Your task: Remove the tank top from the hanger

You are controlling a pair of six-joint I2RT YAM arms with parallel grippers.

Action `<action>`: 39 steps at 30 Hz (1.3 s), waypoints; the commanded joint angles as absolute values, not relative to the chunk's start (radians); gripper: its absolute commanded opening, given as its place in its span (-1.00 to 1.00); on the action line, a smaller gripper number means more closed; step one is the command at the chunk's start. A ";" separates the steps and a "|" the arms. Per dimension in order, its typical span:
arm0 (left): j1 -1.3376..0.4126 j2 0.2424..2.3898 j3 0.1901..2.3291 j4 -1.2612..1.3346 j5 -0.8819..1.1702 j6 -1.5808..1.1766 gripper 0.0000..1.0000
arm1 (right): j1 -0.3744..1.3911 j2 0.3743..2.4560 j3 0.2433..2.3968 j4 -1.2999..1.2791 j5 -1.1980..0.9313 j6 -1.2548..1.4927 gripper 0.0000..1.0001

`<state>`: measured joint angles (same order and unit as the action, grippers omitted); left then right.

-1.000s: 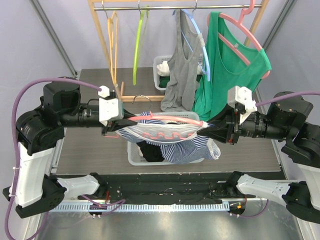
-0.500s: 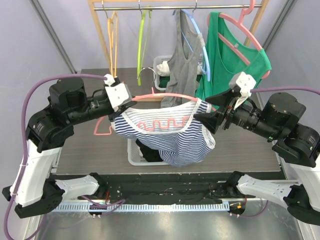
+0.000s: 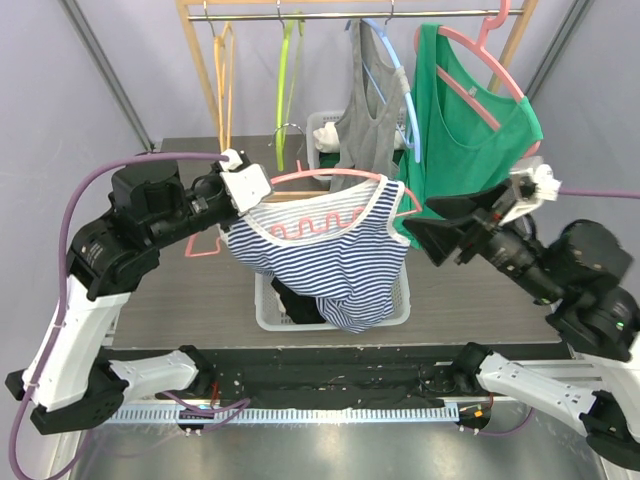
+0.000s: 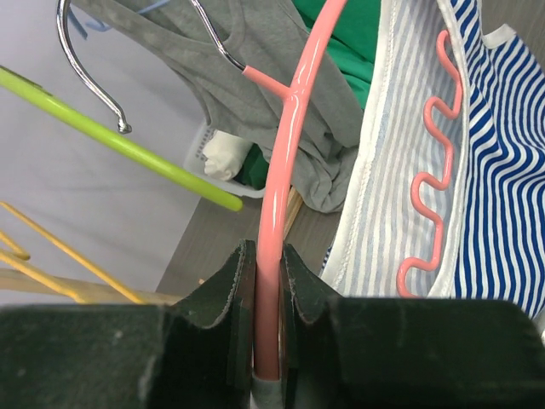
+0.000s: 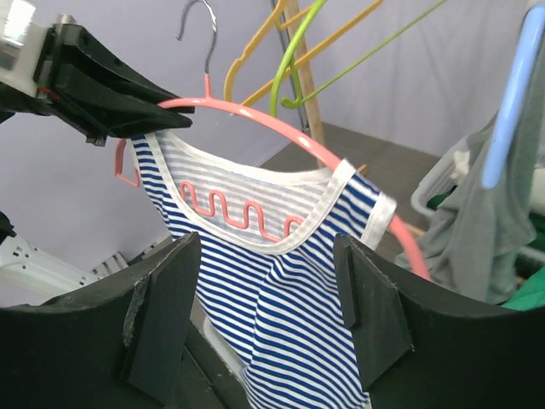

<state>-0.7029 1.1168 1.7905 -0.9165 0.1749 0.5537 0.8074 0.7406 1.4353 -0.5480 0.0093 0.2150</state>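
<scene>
Right now your left fingers [image 4: 232, 294] are clenched on the pink hanger [image 3: 322, 177], pinching its top bar just beside the metal hook. The striped tank top [image 3: 335, 262] is on that hanger: in the right wrist view both white-trimmed straps sit over the hanger's arms, and the wavy lower bar shows inside the neckline. The hanger is held up off the tabletop [image 3: 180, 290], tilted so that its far end sits lower, and the tank top's body drapes down in front of the white basket [image 3: 262, 305]. You cannot tell from these views whether the hem touches what lies in the basket.

Your right fingers [image 5: 162, 302] are spread wide and grasp nothing. They point at the tank top from its right side, apart from the fabric.

Behind, a grey tank top [image 3: 360, 130] and a green tank top [image 3: 460, 130] hang from the rack [image 3: 300, 14].
</scene>
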 commanded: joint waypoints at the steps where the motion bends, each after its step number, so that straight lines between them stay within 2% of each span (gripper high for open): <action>1: -0.707 1.080 1.816 -0.782 0.155 0.598 -1.00 | 0.805 0.776 1.315 -0.417 0.044 0.391 0.41; 6: -0.707 1.066 1.819 -0.782 0.153 0.612 -1.00 | 0.805 0.793 1.270 -0.338 0.034 0.456 0.41; 24: -0.707 1.034 1.841 -0.813 0.183 0.571 -1.00 | 0.807 0.810 1.259 -0.316 0.117 0.422 0.49; 30: -0.707 1.037 1.844 -0.825 0.199 0.560 -1.00 | 0.805 0.856 1.288 -0.276 0.086 0.414 0.36; 33: -0.707 1.037 1.839 -0.828 0.199 0.557 -0.99 | 0.805 0.871 1.308 -0.264 0.068 0.414 0.07; 34: -0.707 1.035 1.838 -0.828 0.199 0.557 -1.00 | 0.805 0.873 1.312 -0.259 0.063 0.413 -0.12; 36: -0.707 1.035 1.833 -0.830 0.199 0.557 -1.00 | 0.805 0.873 1.318 -0.259 0.057 0.416 -0.37; 37: -0.707 1.035 1.827 -0.830 0.198 0.557 -1.00 | 0.805 0.874 1.318 -0.259 0.060 0.416 -0.58; 39: -0.707 1.034 1.819 -0.830 0.193 0.566 -1.00 | 0.807 0.868 1.319 -0.261 0.063 0.416 -0.79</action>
